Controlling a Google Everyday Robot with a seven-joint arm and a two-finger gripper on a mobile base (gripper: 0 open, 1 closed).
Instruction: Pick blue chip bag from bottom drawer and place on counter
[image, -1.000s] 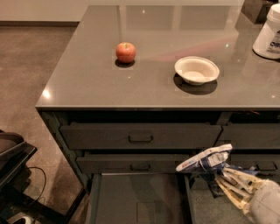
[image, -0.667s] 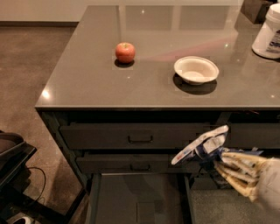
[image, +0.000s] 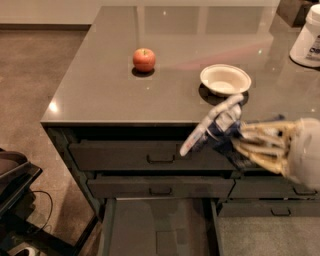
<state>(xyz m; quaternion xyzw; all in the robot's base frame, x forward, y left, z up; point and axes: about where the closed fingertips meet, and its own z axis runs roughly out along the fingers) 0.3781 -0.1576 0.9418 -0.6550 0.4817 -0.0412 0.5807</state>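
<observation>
My gripper (image: 235, 140) comes in from the right and is shut on the blue chip bag (image: 214, 125), a crinkled dark blue bag with white edges. It holds the bag in the air in front of the counter's front edge, level with the top drawer front, just below the white bowl. The bottom drawer (image: 155, 225) is pulled open below, and its flat grey floor shows nothing on it. The glossy grey counter (image: 100, 85) spreads out behind the bag.
A red apple (image: 144, 59) sits on the counter's left middle. A white bowl (image: 225, 79) sits near the front edge. A white container (image: 307, 37) stands at the far right. Closed drawer fronts (image: 160, 157) have dark handles. Dark equipment (image: 15, 190) stands on the floor at left.
My gripper has lifted the blue chip bag from above the open drawer up to the level of the counter's front edge.
</observation>
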